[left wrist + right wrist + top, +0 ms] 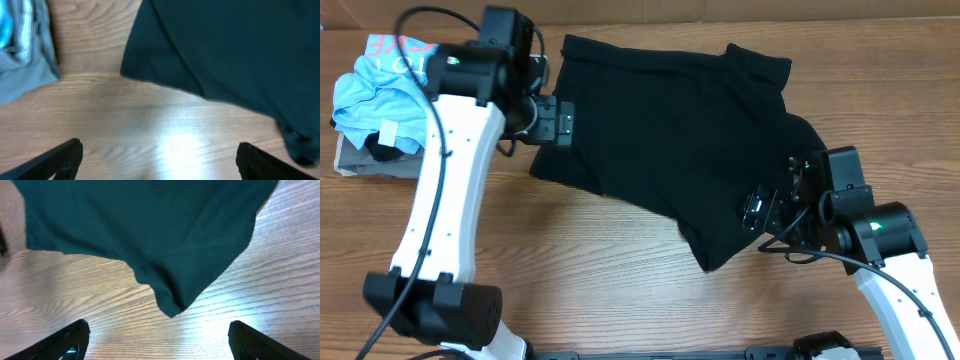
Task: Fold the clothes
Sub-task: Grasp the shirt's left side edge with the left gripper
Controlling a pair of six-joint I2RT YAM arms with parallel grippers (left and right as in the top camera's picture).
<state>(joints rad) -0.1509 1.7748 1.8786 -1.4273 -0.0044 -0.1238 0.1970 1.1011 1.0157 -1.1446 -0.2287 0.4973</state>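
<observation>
Seeing the black garment (670, 130) lying loosely spread, with some wrinkles, across the upper middle of the wood surface (600, 270), one corner trailing toward the near right. Putting the left hand (560, 122) at the black garment's left edge in overhead; can't tell contact from there. Left wrist view: fingers (60, 157) wide apart, nothing between them, bare surface underneath, cloth edge ahead of the tips and not gripped. Putting the right hand (757, 208) over the trailing lower-right part of the cloth in overhead. Right wrist view: also spread wide, holding nothing, with the pointed cloth corner lying ahead of the tips and wood grain below them. Noting a light blue T-shirt (375, 85) bunched at the far left, sitting on a folded grey-tan garment (360, 162), both apart from the black garment, with the left arm crossing between them.
</observation>
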